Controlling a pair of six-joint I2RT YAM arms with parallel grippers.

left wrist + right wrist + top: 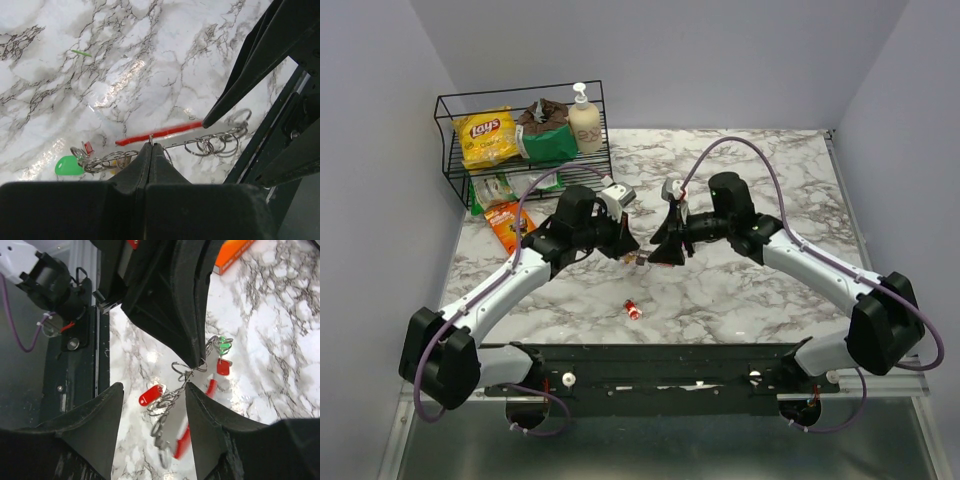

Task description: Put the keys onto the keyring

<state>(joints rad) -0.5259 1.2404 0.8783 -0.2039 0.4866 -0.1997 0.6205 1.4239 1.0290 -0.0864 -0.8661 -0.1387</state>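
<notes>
Keys, nearest the arm bases: a lone red key lies flat on the bench, in front of both arms and apart from them.
Held thing: the keyring, a thin red strip with a string of silvery metal rings, is between the two arm tips at mid-bench, just beyond the lone red key.
Left grasp: the left fingers are pressed together, pinching one metal link of the keyring at their tips. The red strip runs crosswise just beyond them.
Right grasp: the right fingers are spread wide, and the ring string passes through the gap between them. In the left wrist view one dark tip meets the end of the red strip, but I cannot tell whether it touches.
Keys on the string: a green key and a small red key sit together at the string's far-left end. I cannot tell whether they rest on the bench.
Behind the left arm: an orange packet lies on the bench.
Far left corner: a black wire rack holds a yellow crisp bag, a green bag and a pump bottle.
</notes>
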